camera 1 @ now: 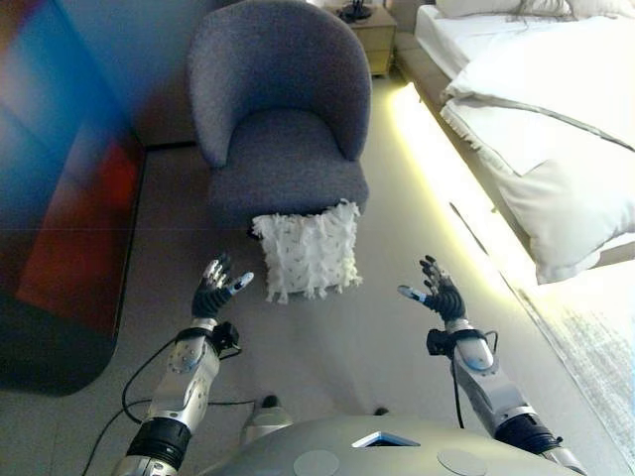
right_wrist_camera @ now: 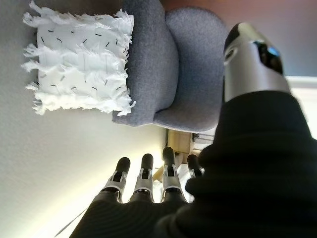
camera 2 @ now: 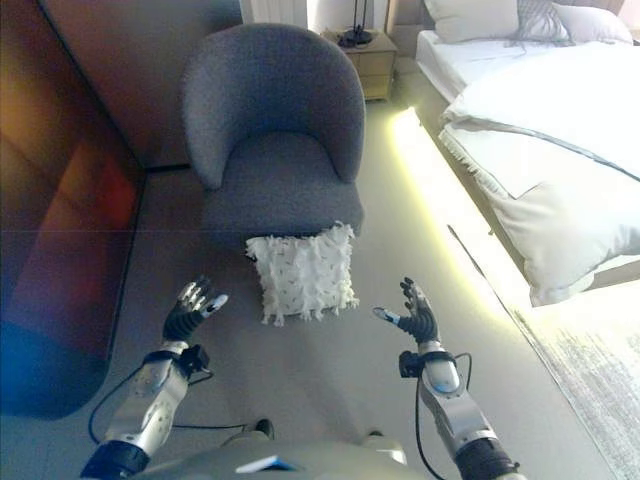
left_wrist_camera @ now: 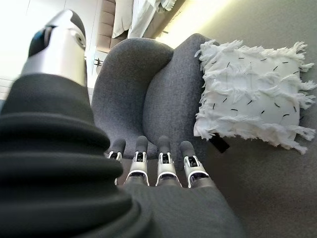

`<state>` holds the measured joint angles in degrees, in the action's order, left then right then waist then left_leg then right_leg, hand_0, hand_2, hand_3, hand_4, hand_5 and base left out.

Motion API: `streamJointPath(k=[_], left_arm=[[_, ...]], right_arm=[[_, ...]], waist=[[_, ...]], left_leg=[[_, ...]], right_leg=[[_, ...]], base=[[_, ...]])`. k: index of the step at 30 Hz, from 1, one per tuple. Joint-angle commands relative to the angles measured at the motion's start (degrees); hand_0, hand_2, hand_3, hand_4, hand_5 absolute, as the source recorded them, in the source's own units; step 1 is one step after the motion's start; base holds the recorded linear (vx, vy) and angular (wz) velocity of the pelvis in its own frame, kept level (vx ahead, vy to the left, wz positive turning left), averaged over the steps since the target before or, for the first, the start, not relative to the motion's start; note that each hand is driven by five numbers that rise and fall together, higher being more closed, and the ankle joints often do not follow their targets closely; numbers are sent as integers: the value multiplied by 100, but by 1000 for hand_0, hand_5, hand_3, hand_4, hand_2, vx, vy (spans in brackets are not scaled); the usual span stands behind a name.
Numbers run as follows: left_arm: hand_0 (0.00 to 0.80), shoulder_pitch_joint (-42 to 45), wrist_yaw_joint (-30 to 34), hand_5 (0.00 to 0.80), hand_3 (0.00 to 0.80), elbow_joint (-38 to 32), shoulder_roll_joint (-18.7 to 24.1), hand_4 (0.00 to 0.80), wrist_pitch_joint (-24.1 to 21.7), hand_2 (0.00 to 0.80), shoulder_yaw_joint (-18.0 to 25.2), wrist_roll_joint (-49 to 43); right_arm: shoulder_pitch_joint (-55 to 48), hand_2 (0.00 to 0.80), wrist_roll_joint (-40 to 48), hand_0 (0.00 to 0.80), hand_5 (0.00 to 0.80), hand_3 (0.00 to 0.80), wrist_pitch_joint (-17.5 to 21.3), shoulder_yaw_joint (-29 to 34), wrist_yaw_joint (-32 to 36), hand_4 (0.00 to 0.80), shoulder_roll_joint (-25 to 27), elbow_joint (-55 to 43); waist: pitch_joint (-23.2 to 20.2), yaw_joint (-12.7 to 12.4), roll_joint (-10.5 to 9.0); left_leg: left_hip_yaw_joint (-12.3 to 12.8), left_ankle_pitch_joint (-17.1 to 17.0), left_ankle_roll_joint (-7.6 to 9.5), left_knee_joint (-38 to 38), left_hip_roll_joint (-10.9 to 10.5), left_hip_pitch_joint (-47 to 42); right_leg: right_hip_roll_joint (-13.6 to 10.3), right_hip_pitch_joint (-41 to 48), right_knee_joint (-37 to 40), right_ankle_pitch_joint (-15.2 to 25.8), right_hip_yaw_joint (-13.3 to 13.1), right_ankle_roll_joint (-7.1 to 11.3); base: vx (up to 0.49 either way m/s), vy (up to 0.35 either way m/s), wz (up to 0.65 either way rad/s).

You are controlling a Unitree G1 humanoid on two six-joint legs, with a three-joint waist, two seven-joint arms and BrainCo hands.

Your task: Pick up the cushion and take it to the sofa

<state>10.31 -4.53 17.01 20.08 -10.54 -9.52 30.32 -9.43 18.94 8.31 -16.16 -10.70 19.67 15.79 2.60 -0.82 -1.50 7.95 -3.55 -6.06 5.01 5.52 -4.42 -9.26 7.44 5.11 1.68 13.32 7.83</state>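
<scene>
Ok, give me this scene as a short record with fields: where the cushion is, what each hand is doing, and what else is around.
cushion: white fringed cushion on the floor, leaning against the front of the armchair
armchair: grey armchair, seat bare
left hand: left hand open, held off the cushion's left side, holding nothing
right hand: right hand open, off its right side, holding nothing
nearby: bed on the right, nightstand behind the armchair

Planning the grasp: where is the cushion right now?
In the left eye view the white fringed cushion stands on the floor, leaning against the front of the grey armchair, ahead of and between both open hands.
</scene>
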Motion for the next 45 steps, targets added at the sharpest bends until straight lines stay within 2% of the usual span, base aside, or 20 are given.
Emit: streamJointPath(k=[1,5,7,9,11,13,14,17,20,22,26,31,34,37,38,39,40,42,43,45], left_arm=[[0,-134,319,0,0,-230,34,0,-319,0,311,169],[0,-29,526,0,0,-255,32,0,-233,0,450,429],[0,3,741,0,0,-290,63,0,-217,0,492,421],[0,-40,907,0,0,-386,161,0,-188,0,472,424],[0,-122,863,0,0,-438,242,0,-115,0,393,526],[0,-232,867,0,0,-371,281,0,-7,0,371,629],[0,-236,894,0,0,-372,304,0,16,0,381,642],[0,-129,912,0,0,-501,358,0,50,0,363,713],[0,-85,849,0,0,-573,369,0,9,0,236,749],[0,-134,899,0,0,-542,406,0,-27,0,130,743],[0,-150,996,0,0,-451,431,0,26,0,97,696],[0,145,946,0,0,-704,413,0,-26,0,217,491],[0,320,715,0,0,-819,359,0,-9,0,330,754],[0,372,684,0,0,-764,267,0,51,0,456,893],[0,370,718,0,0,-765,245,0,34,0,466,863],[0,365,760,0,0,-773,232,0,20,0,474,857],[0,333,770,0,0,-773,180,0,-2,0,445,847],[0,276,760,0,0,-790,135,0,-14,0,396,807],[0,251,750,0,0,-791,125,0,-27,0,360,806],[0,257,765,0,0,-803,131,0,-139,0,289,810]], right_arm=[[168,0,393,0,0,0,368,307,229,0,-91,-295],[117,0,652,0,0,0,344,442,427,0,-166,-239],[113,0,743,0,0,0,340,490,471,0,-222,-241],[108,0,793,0,0,0,403,504,467,0,-298,-246],[40,0,802,0,0,0,481,436,367,0,-332,-301],[-133,0,895,0,0,0,510,407,402,0,-301,-399],[-275,0,923,0,0,0,512,419,494,0,-275,-464],[-612,0,955,0,0,0,460,502,682,0,-216,-578],[-650,0,1078,0,0,0,549,523,769,0,-179,-498],[-566,0,1217,0,0,0,597,539,727,0,-108,-406],[-592,0,1388,0,0,0,445,639,778,0,-15,-342],[-932,0,1334,0,0,0,381,774,941,0,-70,-300],[-1040,0,1362,0,0,0,305,724,1010,0,-66,-350],[-1048,0,1428,0,0,0,188,607,1124,0,91,-527],[-1035,0,1474,0,0,0,203,605,1160,0,146,-540],[-1010,0,1474,0,0,0,239,618,1195,0,199,-527],[-945,0,1477,0,0,0,311,624,1222,0,291,-469],[-859,0,1534,0,0,0,390,633,1202,0,382,-414],[-839,0,1543,0,0,0,416,636,1195,0,393,-396],[-825,0,1576,0,0,0,469,659,1253,0,390,-369]], waist=[[215,-71,-166],[218,-93,-196],[213,-106,-173],[283,-81,-146],[383,-7,-11],[510,118,98],[527,182,108],[472,336,62],[444,453,-106],[439,549,-136],[375,664,-143],[192,700,-195],[112,734,-159],[41,812,-95],[39,814,-89],[31,794,-144],[75,754,-191],[122,696,-269],[172,669,-268],[252,580,-296]], left_leg=[[435,640,685,-313,-525,-84],[421,798,785,-581,-635,-22],[442,859,890,-677,-671,33],[382,944,1102,-825,-768,138],[259,984,1262,-878,-793,199],[150,1015,1281,-904,-822,126],[144,1035,1247,-899,-835,52],[132,1113,1168,-842,-898,-158],[-32,1344,1098,-927,-1036,-255],[-184,1446,1056,-934,-1064,-303],[-350,1600,1047,-854,-1039,-653],[-397,2003,1035,-965,-938,-1093],[-308,1756,848,-1329,-645,-1184],[-279,626,493,-2186,-98,-1148],[-278,325,410,-2662,26,-975],[-267,107,378,-3087,49,-751],[-253,52,375,-3811,84,-327],[-192,8,415,-4297,170,218],[-202,81,461,-4353,206,411],[-239,176,596,-4041,92,756]], right_leg=[[-58,-223,-184,152,24,25],[-220,-243,-306,179,-49,84],[-408,-301,-712,155,-118,53],[-660,-698,-1768,431,-275,53],[-824,-1417,-3152,769,-606,-32],[-791,-1945,-4032,1053,-847,-57],[-781,-2053,-4061,1163,-884,-26],[-709,-2062,-3180,1260,-820,51],[-598,-2076,-1461,1361,-792,242],[-405,-2142,-550,1276,-936,299],[-297,-2223,-145,1406,-967,296],[-466,-2235,-293,1460,-828,318],[-277,-2245,-742,1236,-935,206],[108,-2180,-1199,818,-1121,-66],[245,-2030,-1171,664,-1125,-189],[298,-1903,-1129,565,-1152,-294],[354,-1700,-1090,451,-1146,-440],[363,-1509,-1088,309,-1120,-596],[380,-1423,-1116,246,-1113,-622],[380,-1218,-1173,73,-1109,-634]], base=[[48,95,1],[60,118,0],[51,162,-1],[-5,178,0],[-14,233,10],[74,206,34],[171,103,55],[248,-23,29],[289,-156,9],[336,-141,5],[425,-142,48],[531,-210,44],[478,-265,17],[482,-330,-12],[398,-330,-8],[360,-328,0],[317,-305,-4],[224,-210,-19],[162,-116,-17],[207,-71,-5]])
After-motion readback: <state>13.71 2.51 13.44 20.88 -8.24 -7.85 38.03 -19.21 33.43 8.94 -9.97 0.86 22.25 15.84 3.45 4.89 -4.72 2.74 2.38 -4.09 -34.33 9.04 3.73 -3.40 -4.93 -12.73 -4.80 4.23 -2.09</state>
